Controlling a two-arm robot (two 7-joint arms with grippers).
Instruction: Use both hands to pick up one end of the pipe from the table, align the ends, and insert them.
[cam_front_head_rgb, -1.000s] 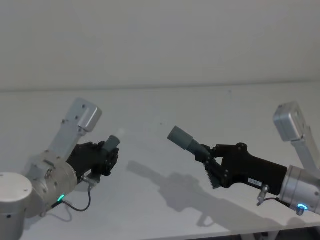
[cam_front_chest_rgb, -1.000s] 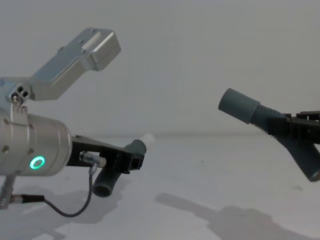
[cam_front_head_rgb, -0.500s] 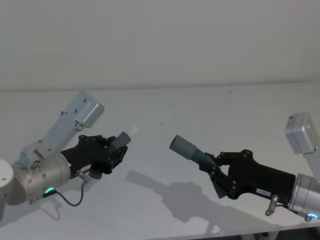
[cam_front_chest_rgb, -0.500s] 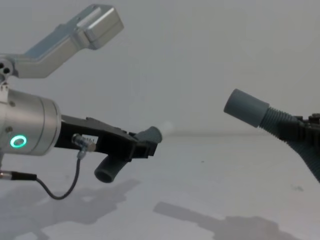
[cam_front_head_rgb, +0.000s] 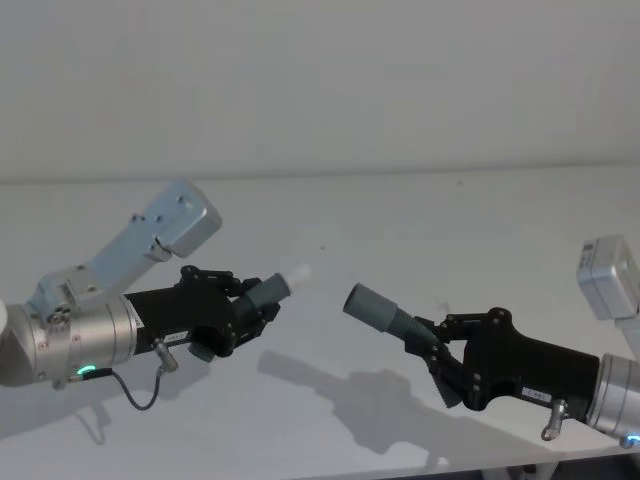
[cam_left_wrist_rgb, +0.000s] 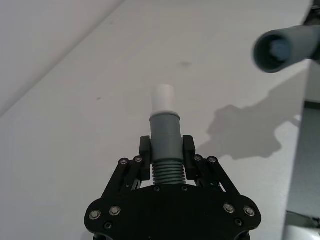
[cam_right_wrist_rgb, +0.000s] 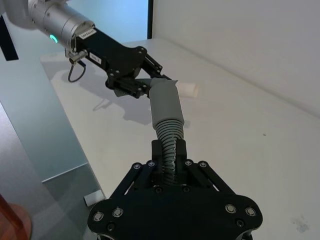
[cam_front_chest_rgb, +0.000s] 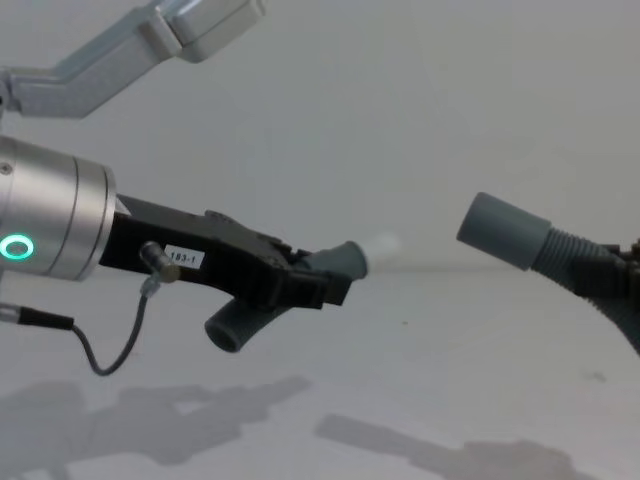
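My left gripper (cam_front_head_rgb: 245, 312) is shut on the ribbed middle of the shorter pipe piece (cam_front_head_rgb: 262, 293), held above the white table (cam_front_head_rgb: 420, 215). Its white-tipped end (cam_front_head_rgb: 297, 272) points toward the right arm. My right gripper (cam_front_head_rgb: 438, 352) is shut on the ribs of the longer pipe piece, whose wide grey cuff (cam_front_head_rgb: 370, 305) faces the white tip across a small gap. In the left wrist view the left gripper (cam_left_wrist_rgb: 166, 156) clamps the shorter piece (cam_left_wrist_rgb: 165, 131), and the cuff's open mouth (cam_left_wrist_rgb: 280, 45) shows off to one side. In the right wrist view the right gripper (cam_right_wrist_rgb: 170, 150) holds the longer piece (cam_right_wrist_rgb: 166, 105).
The table's front edge (cam_front_head_rgb: 330, 472) runs just below both arms. A plain pale wall (cam_front_head_rgb: 320, 80) rises behind the table. In the chest view the left wrist's green ring light (cam_front_chest_rgb: 15, 247) and a loose black cable (cam_front_chest_rgb: 110, 345) hang beside the left arm.
My left arm has carried the shorter piece rightward and turned its white tip toward the cuff. My right arm has sunk slightly. The gap between the ends has narrowed.
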